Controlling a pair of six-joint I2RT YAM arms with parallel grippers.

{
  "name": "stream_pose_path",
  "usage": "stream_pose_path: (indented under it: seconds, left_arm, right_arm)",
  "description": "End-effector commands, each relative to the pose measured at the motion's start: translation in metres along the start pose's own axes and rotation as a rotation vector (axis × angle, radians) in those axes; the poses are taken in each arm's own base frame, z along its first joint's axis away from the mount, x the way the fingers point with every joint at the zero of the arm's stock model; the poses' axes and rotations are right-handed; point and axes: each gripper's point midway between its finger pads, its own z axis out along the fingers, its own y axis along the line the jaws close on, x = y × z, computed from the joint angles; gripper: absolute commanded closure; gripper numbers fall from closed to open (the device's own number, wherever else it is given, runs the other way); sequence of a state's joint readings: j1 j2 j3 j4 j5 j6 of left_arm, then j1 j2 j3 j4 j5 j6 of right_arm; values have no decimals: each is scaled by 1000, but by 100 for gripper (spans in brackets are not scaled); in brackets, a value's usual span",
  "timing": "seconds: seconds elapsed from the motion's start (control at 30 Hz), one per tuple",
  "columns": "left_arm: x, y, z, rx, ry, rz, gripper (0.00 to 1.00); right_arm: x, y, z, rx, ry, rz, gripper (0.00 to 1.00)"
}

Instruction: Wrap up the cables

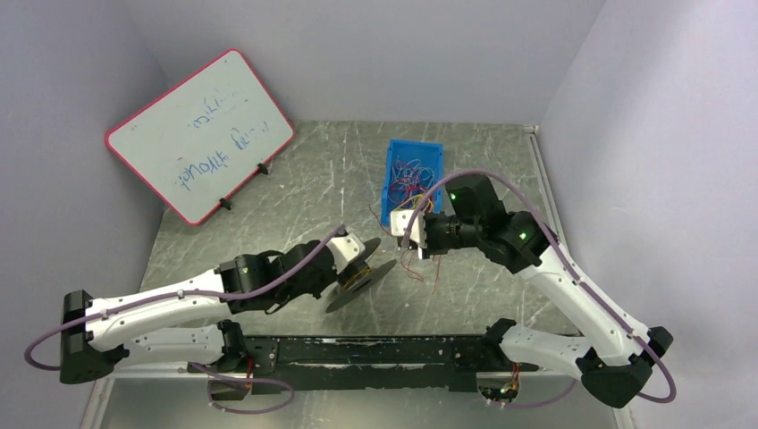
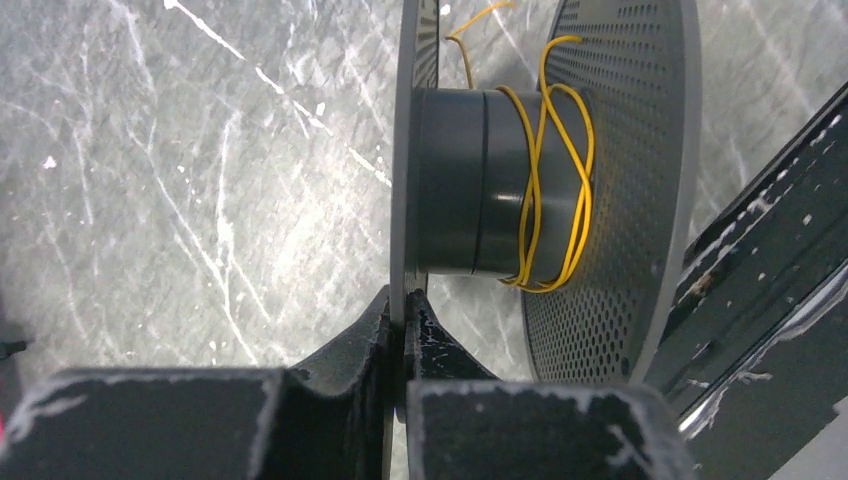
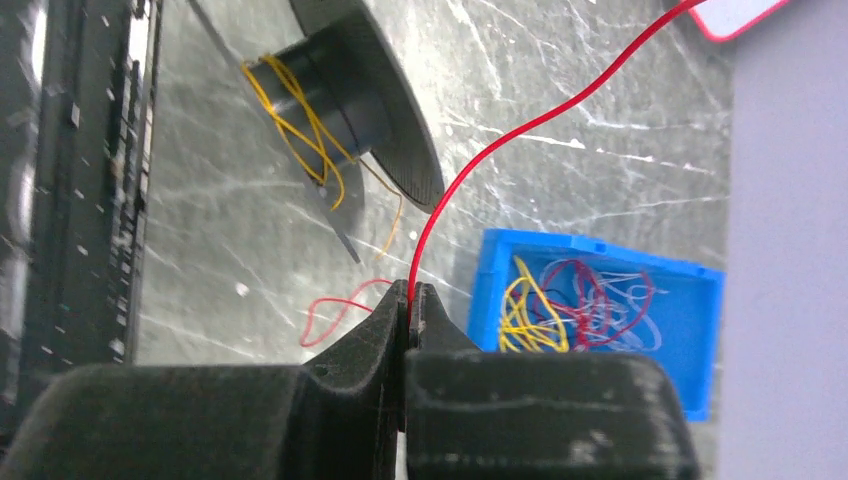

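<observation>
Spool (image 1: 359, 273) wrapping underway, and red looks like the next one to go on. Left gripper (image 2: 405, 312) is clamped on one thin flange of the spool and holds it tilted. I can't tell if the low edge touches the table (image 1: 295, 179). A yellow cable (image 2: 560, 190) is already looped loosely round the hub, up against the perforated flange.

Right gripper (image 3: 411, 300) is pinched tight on a red cable (image 3: 470, 170) near the blue bin (image 3: 600, 248), where the other cables sit in a tangle. A red curl lies on the table below the gripper, and the long part arcs up out of the wrist view.

If I were doing it, I'd bring the red down between the two flanges onto the bare part of the hub. I'd keep it lightly taut so the turns lie flat instead of springing off like the yellow. Go easy on the pull though, since that flange grip is thin and the spool could twist. Watch the loose tail for snags.
</observation>
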State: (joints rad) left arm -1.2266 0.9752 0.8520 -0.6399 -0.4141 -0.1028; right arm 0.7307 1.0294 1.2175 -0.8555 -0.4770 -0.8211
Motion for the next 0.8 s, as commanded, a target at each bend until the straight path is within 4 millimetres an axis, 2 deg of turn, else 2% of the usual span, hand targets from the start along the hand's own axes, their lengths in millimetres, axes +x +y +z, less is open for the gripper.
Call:
stream_pose_path:
  seconds: [0.0,0.17,0.23,0.4,0.53,0.77]
  left_arm:
    - [-25,5,9,35,-78,-1,93]
    - [-22,1,16,114,-91,-21,93]
    - [-21,-2,17,132,-93,-19,93]
    - [-16,-9,21,182,-87,-18,93]
    - [-14,-9,25,189,-76,-26,87]
    - [-14,-9,28,198,-64,-45,81]
  right_arm:
    - [12,-6,0,-11,93,-286,100]
    - [47,-6,7,-13,287,-392,100]
    - [54,-8,8,-4,334,-444,100]
    - [56,-16,9,29,375,-570,100]
    - [54,-23,13,45,402,-678,100]
    - [55,-20,19,22,439,-808,100]
